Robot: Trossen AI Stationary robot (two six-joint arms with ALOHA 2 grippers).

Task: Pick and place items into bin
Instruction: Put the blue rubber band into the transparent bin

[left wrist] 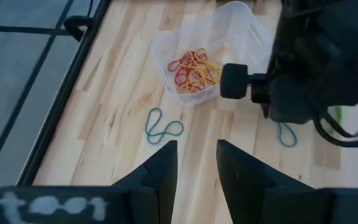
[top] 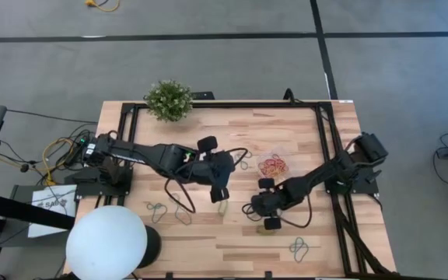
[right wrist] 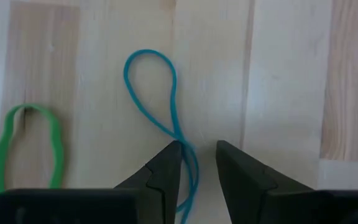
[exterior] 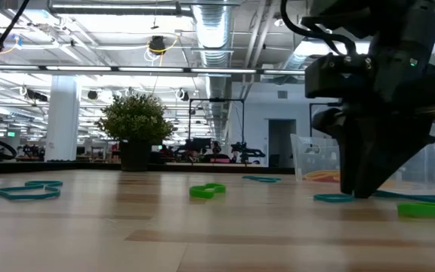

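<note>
Right gripper point(right wrist: 197, 163) slightly parted over blue band point(right wrist: 160, 112), green band point(right wrist: 27, 152) beside; left gripper point(left wrist: 196, 163) parted, empty, near bin point(left wrist: 197, 43).

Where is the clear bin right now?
High view: the bin sits right of table centre, just beyond the right hand, holding red and yellow bands.

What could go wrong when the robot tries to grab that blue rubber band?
The right gripper is low over the twisted blue band, with one finger on the strand, so it could pinch only table or flick the band away. The green band lies close by. The left gripper hovers nearby, so the arms might bump.
</note>
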